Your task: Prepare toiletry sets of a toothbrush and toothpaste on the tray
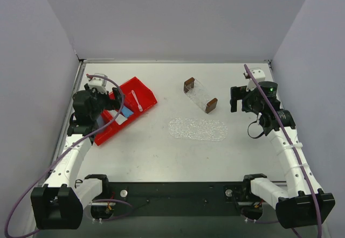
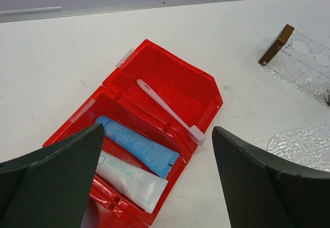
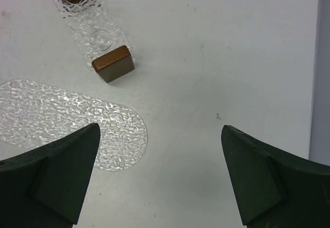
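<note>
1. Left gripper (image 2: pixel 157 129), spread wide, hovers over the red bin (image 2: pixel 154 52).
2. The toothbrush (image 2: pixel 167 109) lies inside, mid-frame, just ahead of the claw, slanting upper left to lower right.
3. Right gripper (image 3: pixel 161 129), spread too, sits nearer the tray (image 3: pixel 114 63).

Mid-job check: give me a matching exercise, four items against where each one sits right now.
Things:
1. thin pink-white toothbrush
2. bright blue flat toothpaste tube
3. clear plastic tray with brown end blocks
4. oval bubbly clear mat
Places:
A. flat on the white table, nearer the robot than the tray
B. in the red plastic bin, alone in its compartment
C. on the table, empty, beyond the mat
D. in the red bin, beside the whitish tube
Pairs: 1-B, 2-D, 3-C, 4-A
</note>
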Tool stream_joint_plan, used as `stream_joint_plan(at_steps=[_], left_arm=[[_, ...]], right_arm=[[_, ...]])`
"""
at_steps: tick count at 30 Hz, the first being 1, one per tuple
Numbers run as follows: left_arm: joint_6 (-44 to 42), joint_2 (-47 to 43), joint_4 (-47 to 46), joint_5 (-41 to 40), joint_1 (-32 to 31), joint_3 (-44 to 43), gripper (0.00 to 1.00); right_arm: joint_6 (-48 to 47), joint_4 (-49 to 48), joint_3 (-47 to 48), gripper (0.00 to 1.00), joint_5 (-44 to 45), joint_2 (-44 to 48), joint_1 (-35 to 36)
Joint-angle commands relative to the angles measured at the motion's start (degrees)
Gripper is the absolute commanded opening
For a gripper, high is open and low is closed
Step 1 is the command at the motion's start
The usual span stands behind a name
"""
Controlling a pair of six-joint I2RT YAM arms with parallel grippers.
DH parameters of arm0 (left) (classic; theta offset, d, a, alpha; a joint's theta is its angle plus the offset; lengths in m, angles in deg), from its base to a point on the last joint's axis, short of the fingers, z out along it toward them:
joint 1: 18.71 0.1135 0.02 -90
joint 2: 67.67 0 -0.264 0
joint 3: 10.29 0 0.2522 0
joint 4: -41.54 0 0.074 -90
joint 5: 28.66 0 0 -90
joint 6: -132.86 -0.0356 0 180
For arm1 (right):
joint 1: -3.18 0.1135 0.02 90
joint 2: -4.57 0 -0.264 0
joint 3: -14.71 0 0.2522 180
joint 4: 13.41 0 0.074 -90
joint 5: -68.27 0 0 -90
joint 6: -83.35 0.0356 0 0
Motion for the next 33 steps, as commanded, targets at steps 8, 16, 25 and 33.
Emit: stream_joint_plan(at_steps=[8, 16, 25, 33], left_arm=[[0.58, -0.64, -3.15, -0.11, 0.23, -0.08, 0.97], [0.49, -0.38, -2.71, -0.37, 0.23, -0.43, 0.97], [0.23, -0.82, -1.66, -0.29, 0.23, -0.96, 0.97], [0.32, -1.61, -1.75, -0.2, 0.23, -0.7, 0.97]], right_arm=[[-0.28, -0.87, 1.57, 0.97, -1.08, 0.49, -0.4], [-0.63, 0.01, 3.5, 0.99, 2.69, -1.7, 2.84], [-0.98, 4.84, 13.93, 0.96, 5.33, -15.58, 7.69], [-6.69, 6.95, 25.81, 0.97, -1.6, -32.79, 8.13]])
